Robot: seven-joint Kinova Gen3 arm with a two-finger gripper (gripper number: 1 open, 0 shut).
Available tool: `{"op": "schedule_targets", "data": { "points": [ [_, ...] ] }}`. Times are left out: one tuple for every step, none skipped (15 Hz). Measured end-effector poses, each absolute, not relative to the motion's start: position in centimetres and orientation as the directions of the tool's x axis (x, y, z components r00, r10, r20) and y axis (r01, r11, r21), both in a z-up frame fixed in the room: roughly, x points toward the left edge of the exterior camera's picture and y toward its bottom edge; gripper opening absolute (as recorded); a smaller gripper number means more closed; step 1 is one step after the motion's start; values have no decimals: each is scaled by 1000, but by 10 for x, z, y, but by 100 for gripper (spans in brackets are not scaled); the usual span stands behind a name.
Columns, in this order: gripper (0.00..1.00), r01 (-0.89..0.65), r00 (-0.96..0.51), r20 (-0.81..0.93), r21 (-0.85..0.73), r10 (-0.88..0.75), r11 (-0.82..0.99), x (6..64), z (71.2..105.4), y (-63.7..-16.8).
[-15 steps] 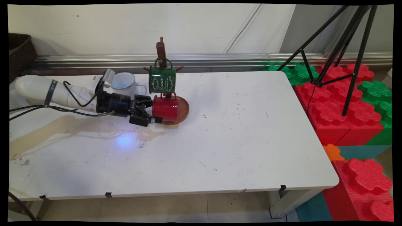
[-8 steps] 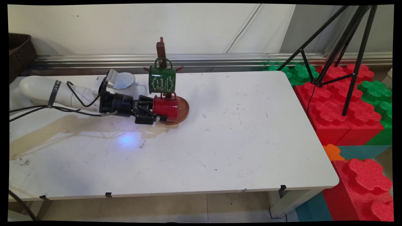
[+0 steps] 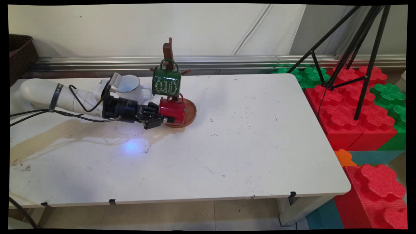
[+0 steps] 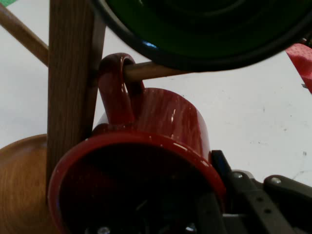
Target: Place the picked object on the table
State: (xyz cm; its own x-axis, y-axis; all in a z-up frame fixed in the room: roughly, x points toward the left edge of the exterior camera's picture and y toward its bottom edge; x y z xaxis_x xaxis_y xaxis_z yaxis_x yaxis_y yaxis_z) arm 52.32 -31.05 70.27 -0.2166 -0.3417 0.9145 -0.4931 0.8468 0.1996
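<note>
Looked down across a white table (image 3: pixel 247 146) set against a pale wall, with red and green foam blocks (image 3: pixel 351 113) stacked off its right end and a black tripod (image 3: pixel 364 48) standing over them. Showed the arm's brownish shadow along the table's left part and a dark basket (image 3: pixel 19 52) at the far left.

Reached in low from the left as a white arm (image 3: pixel 48 94), trailing black cables. Found a wooden mug tree (image 3: pixel 167 52) on a round base (image 3: pixel 191 112) at the far middle of the table, leaning slightly where a second before it had stood straighter. Carried a green mug (image 3: pixel 166 82) on an upper peg, tipped a little more than before; bore white script on its side, too small to read. Hung a red mug (image 3: pixel 173 110) lower down, mouth turned left toward the arm, handle hooked over a peg (image 4: pixel 146 70) beside the post (image 4: pixel 70 73). Left a white mug (image 3: pixel 130 86) on the table behind the wrist.

Had pushed the gripper (image 3: pixel 164 120) further right since the earlier pictures, from spread just short of the red mug to pinching its rim: one finger (image 4: pixel 219 165) outside the wall, the other lost inside the dark mouth.
</note>
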Motion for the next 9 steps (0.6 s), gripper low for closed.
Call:
{"op": "schedule_targets", "data": {
  "points": [
    [0,-491,-217,915,200,-341,848,523,703,-311],
    [0,-490,-217,915,200,-341,849,523,703,-310],
    [0,-489,-217,915,201,-341,849,524,703,-310],
    [0,-486,-217,915,202,-341,850,524,704,-309],
    [0,-483,-216,915,203,-341,852,524,704,-308],
    [0,-479,-215,916,204,-340,853,524,705,-308],
    [0,-475,-212,917,206,-338,856,523,706,-308],
    [0,-471,-210,918,207,-337,857,523,707,-307],
    [0,-466,-207,919,209,-335,860,522,709,-306]
  ]
}}
